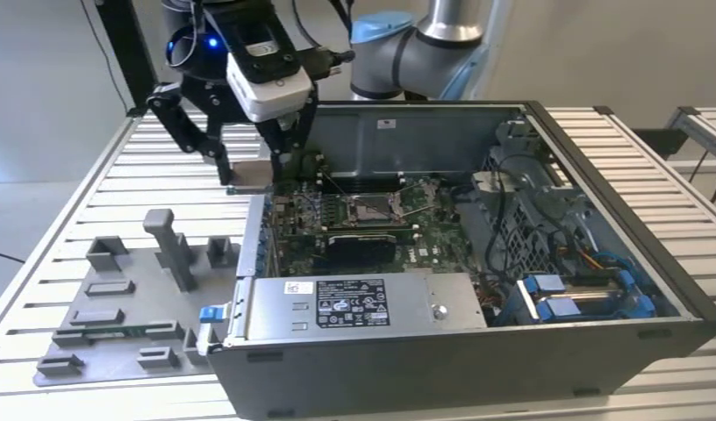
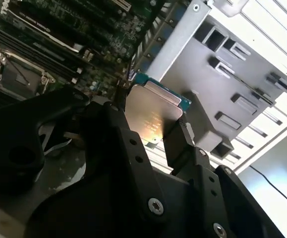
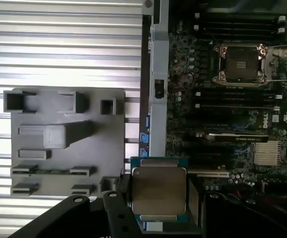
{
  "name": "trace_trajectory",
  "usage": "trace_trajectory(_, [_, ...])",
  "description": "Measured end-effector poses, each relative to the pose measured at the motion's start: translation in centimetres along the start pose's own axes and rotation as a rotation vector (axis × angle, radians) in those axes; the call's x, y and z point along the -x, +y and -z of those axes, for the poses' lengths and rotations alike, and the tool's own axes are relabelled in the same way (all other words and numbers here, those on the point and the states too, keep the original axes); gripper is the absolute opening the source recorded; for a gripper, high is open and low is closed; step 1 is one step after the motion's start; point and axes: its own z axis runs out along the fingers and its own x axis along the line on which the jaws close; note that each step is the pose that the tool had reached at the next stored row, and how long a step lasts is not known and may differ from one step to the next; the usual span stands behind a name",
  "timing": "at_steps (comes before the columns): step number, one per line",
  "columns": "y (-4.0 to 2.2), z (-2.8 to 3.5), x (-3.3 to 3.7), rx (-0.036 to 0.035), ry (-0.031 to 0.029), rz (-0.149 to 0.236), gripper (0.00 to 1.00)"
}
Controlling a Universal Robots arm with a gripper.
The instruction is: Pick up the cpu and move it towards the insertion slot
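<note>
Gripper: the gripper (image 1: 248,168) is closed on the cpu, with a black finger (image 2: 179,145) pressed against each of two opposite edges.
Cpu: the cpu (image 3: 158,191) hangs in the air with its silvery lid facing the first wrist view. A thin green border shows around the lid. It looks flat and close to level in the exterior view.
Cpu position: it is over the side wall of the open computer case (image 1: 452,368), at the exterior view's left. That puts it between the fixture plate and the motherboard (image 3: 183,114).
Fixture plate: the grey fixture plate (image 3: 64,144) lies on the slatted table (image 1: 124,184) outside the case. The cpu is clear of it and touches none of its blocks.
Insertion slot: the insertion slot (image 3: 241,64) sits on the motherboard inside the case. Its metal frame is shiny and its centre is uncovered. A thin wire lever lies to one side. It is well apart from the cpu.
Done: the pick-up looks complete, as the chip is in the grasp and off the plate.
Left: the carry looks barely begun. The cpu is only at the case edge, and a stretch of board with long dark slots lies between it and the insertion slot.
</note>
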Motion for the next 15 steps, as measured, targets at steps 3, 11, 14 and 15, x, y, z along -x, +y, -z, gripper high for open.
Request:
trace_trajectory(3, [-0.02,-0.01,1.26,0.0,0.0,0.0,0.0])
trace_trajectory(11, [-0.06,-0.04,4.68,0.0001,-0.0001,0.0,0.0])
trace_trajectory(14, [-0.07,-0.04,6.0,0.0,0.0,0.0,0.0])
trace_trajectory(15, [-0.08,-0.05,6.44,0.0001,0.0,0.0,0.0])
